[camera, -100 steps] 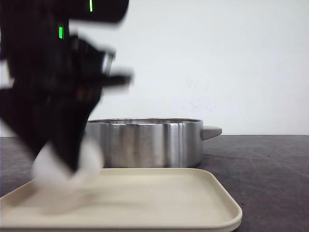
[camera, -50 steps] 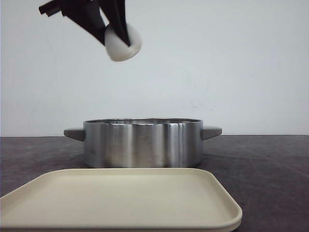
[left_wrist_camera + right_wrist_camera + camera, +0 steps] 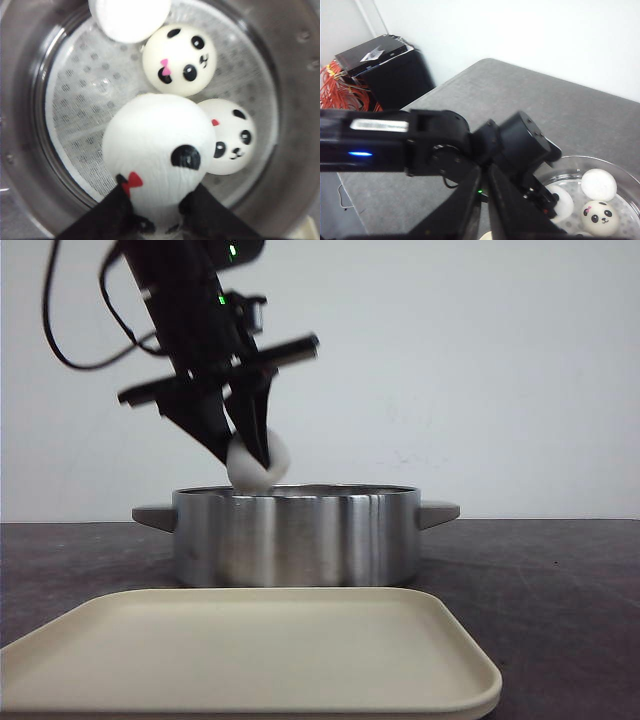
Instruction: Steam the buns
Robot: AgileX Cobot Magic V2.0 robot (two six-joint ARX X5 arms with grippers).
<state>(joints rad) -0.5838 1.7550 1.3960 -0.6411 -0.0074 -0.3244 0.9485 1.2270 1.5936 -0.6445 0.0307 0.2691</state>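
Front view: the left gripper (image 3: 248, 445) hangs over the near-left rim of the steel pot (image 3: 296, 535), its fingers (image 3: 212, 430) clenched on a white bun (image 3: 258, 462) just above the rim. The cream tray (image 3: 250, 655) on the tabletop (image 3: 560, 570) looks bare from this low angle. To finish well, the bun should go straight down past the rim before the grip lets go (a drop from here could make it bounce or roll).

Left wrist view: the held bun (image 3: 159, 145) sits between the dark fingertips (image 3: 107, 220), above the perforated steamer rack (image 3: 85, 105). Three buns already lie inside: one with a pink bow (image 3: 180, 60), one partly hidden behind the held bun (image 3: 231, 137), one flipped face-down by the wall (image 3: 129, 17). The free patch of rack is the safe target, clear of its neighbours.

Right wrist view: the left arm (image 3: 445, 150) fills the frame, with the pot (image 3: 620, 175) and two seated buns beyond. The right gripper's own fingers are not clearly shown, so I cannot tell their state.
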